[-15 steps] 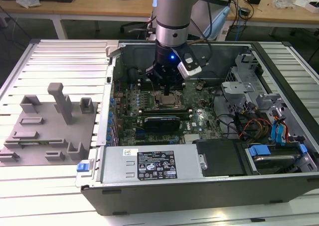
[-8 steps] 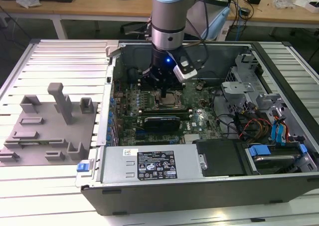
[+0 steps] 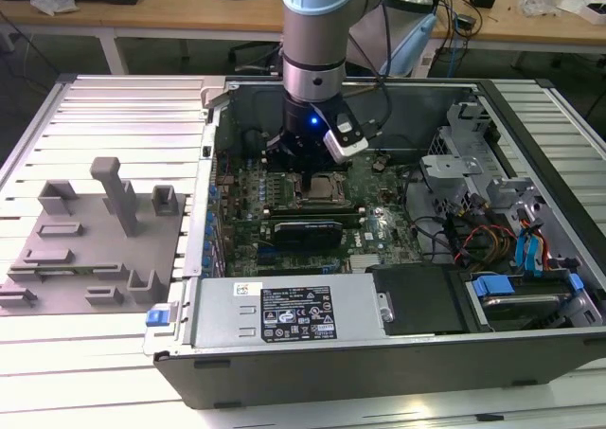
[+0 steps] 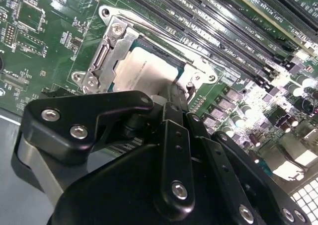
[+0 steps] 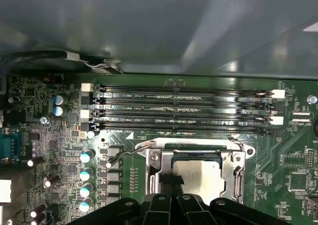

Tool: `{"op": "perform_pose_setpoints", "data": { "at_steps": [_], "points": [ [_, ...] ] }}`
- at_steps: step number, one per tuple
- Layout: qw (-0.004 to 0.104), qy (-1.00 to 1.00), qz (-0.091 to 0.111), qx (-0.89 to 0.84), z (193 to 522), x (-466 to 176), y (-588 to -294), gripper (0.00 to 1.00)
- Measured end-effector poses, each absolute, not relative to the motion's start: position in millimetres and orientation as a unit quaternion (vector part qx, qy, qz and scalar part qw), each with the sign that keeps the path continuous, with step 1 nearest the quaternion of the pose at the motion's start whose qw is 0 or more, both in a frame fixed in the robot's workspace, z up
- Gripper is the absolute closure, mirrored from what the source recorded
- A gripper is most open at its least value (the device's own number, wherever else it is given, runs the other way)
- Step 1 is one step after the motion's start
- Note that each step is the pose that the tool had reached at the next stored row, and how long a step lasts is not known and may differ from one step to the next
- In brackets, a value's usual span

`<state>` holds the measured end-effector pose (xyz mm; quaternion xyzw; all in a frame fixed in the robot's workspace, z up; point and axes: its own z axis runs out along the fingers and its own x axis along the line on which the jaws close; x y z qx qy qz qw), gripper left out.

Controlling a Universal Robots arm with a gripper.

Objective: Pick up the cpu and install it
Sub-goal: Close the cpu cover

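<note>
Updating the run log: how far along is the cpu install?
Done: the cpu lies inside the metal socket frame on the motherboard.
In hand: the hand sits right at the cpu's edge in both wrist views. It is not gripping the chip.
Left: full seating can't be confirmed, and the hand is not yet clear of the socket frame.

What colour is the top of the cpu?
The cpu has a silvery-white metal top, seen best in the second wrist view.
</note>
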<state>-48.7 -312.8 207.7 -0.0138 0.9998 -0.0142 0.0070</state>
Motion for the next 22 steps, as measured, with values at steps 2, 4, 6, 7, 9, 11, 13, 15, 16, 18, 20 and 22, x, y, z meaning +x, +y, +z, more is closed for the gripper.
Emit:
{"op": "perform_pose_setpoints", "data": {
  "at_steps": [2,4,6,7,9,11,13,15,16,18,20,22],
  "points": [
    [0.007,1.000,-0.014,-0.014,207.3,-48.9,-312.8,0.89],
    [0.007,1.000,-0.014,-0.014,206.8,-49.8,-312.8,0.89],
    [0.007,1.000,-0.014,-0.014,206.4,-51.4,-312.8,0.89],
    [0.007,1.000,-0.014,-0.014,206.3,-51.9,-312.8,0.89],
    [0.007,1.000,-0.014,-0.014,206.0,-53.5,-312.7,0.89],
    [0.007,1.000,-0.014,-0.014,205.9,-54.4,-312.7,0.89],
    [0.007,1.000,-0.014,-0.014,205.8,-55.3,-312.7,0.89],
    [0.007,1.000,-0.014,-0.014,205.7,-56.2,-312.7,0.89],
    [0.007,1.000,-0.014,-0.014,205.6,-56.5,-312.8,0.89],
    [0.007,1.000,-0.014,-0.014,205.0,-56.9,-312.8,0.89],
    [0.007,1.000,-0.014,-0.014,204.0,-57.1,-312.8,0.89],
    [0.007,1.000,-0.014,-0.014,203.9,-57.2,-312.8,0.89]
  ]
}}
